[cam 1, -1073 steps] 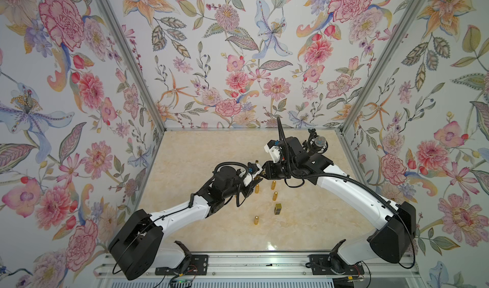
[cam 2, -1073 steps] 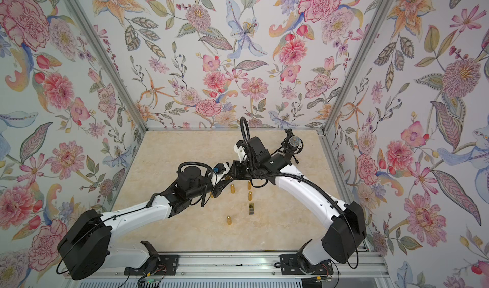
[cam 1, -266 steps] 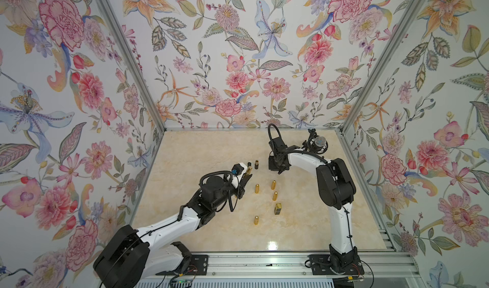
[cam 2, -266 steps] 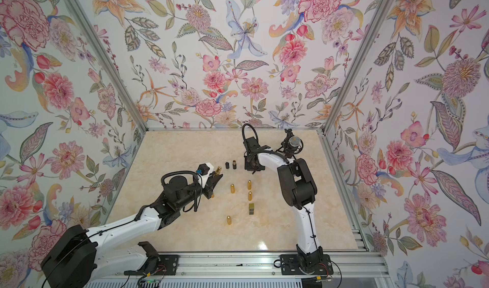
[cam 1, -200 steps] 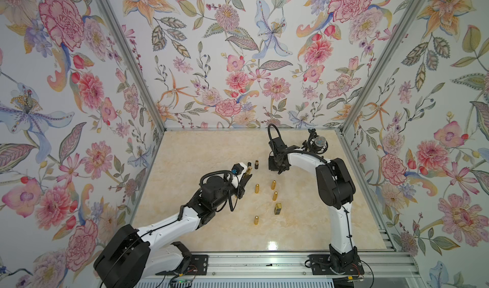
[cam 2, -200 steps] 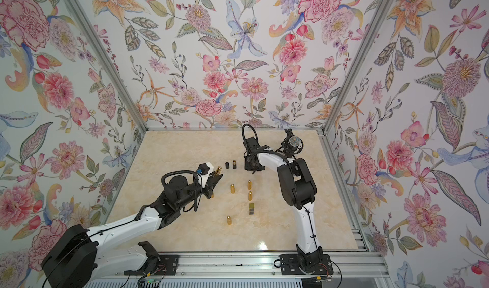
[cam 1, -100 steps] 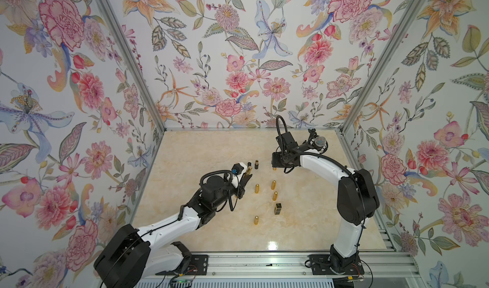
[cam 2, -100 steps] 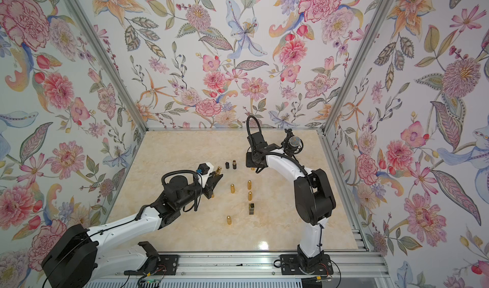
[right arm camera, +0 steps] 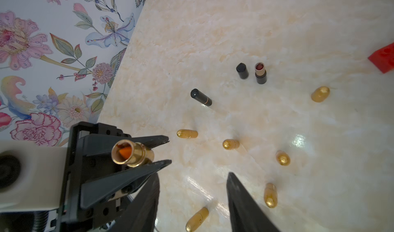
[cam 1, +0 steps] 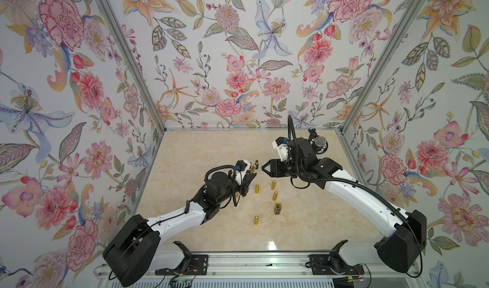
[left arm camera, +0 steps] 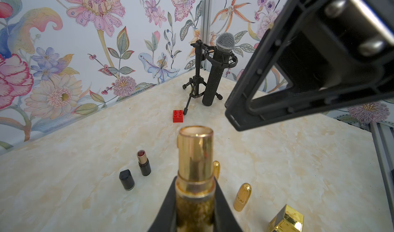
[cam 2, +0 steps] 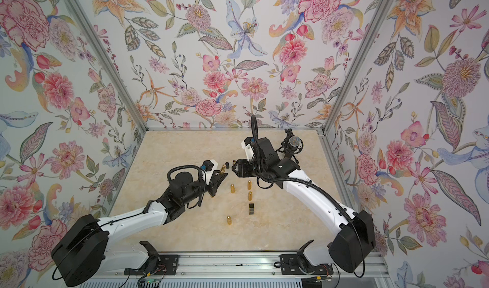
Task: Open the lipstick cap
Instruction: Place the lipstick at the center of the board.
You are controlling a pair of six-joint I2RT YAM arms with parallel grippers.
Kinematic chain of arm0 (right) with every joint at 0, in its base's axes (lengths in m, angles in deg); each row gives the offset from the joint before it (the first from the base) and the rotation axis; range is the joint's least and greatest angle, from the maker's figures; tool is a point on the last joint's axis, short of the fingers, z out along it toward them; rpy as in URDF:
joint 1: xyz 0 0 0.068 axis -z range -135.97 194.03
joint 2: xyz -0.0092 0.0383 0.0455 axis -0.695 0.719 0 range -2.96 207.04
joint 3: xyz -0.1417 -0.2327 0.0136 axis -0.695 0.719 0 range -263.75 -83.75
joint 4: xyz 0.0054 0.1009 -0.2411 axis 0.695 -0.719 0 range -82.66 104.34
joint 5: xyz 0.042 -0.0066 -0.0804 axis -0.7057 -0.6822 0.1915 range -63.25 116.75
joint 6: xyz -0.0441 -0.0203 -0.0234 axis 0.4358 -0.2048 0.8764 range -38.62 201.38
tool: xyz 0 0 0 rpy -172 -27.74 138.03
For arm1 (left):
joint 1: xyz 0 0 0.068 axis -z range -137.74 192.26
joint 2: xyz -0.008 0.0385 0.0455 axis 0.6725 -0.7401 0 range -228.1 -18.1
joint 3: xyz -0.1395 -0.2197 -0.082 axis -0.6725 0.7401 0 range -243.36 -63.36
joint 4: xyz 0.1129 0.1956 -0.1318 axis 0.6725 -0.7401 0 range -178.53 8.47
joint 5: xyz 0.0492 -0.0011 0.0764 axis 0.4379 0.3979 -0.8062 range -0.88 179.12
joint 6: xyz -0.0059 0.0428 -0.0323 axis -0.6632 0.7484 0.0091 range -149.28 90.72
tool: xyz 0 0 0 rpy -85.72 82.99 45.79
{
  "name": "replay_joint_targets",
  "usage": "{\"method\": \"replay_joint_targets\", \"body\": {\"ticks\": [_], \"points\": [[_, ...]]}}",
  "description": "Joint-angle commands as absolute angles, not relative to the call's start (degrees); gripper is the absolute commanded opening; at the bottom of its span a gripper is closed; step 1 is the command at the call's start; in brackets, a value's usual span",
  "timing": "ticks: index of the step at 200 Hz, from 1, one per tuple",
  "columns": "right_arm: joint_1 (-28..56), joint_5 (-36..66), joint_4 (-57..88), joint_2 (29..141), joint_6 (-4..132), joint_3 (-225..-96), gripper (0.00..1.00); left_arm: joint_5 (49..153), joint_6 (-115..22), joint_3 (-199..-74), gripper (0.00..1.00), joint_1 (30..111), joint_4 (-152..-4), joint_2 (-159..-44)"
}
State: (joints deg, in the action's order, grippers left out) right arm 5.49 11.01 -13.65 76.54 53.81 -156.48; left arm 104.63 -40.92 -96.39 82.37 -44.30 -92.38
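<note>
A cream, marble-veined table [cam 1: 201,151] forms the floor of a booth. Its three walls [cam 1: 238,61] carry floral wallpaper and meet at the far corners behind aluminium posts [cam 1: 127,61]. A metal rail [cam 1: 251,262] runs along the near edge and bears both arms.

In the far right corner a microphone [cam 1: 320,142] stands on a small tripod, with a red brick [left arm camera: 178,116] by one tripod foot. Around the table's middle sit several gold bullet-shaped pieces [cam 1: 256,188] and a gold square box [cam 1: 278,209]. Toward the far edge a black cap [left arm camera: 126,179] stands just beside an open dark-red lipstick [left arm camera: 144,163], and a black tube [right arm camera: 200,97] is near them.

The left gripper [right arm camera: 169,150] is clamped on the gold lipstick [right arm camera: 132,154], held above the table's middle. The lipstick is uncapped, with an orange stick showing in its mouth. The right gripper [right arm camera: 193,175] faces it, jaws apart and empty.
</note>
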Motion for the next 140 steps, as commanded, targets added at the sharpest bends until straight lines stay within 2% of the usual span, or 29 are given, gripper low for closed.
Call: {"method": "replay_joint_targets", "body": {"ticks": [1,50,104,140], "points": [[3.5,7.2,-9.8,74.7,51.0,-156.2,0.53,106.5,-42.3,-98.9,0.06,82.0,-42.4,-93.3],[2.0,6.5,-6.2,76.3,49.8,-157.0,0.52,107.0,-41.3,-99.6,0.06,82.0,-43.9,-93.6],[1.4,6.5,-4.5,79.1,49.7,-158.3,0.42,107.4,-40.3,-99.9,0.06,81.9,-45.1,-92.9],[1.3,6.2,-3.3,80.0,49.6,-158.4,0.40,107.8,-39.7,-99.9,0.06,81.9,-45.4,-93.0]]}}
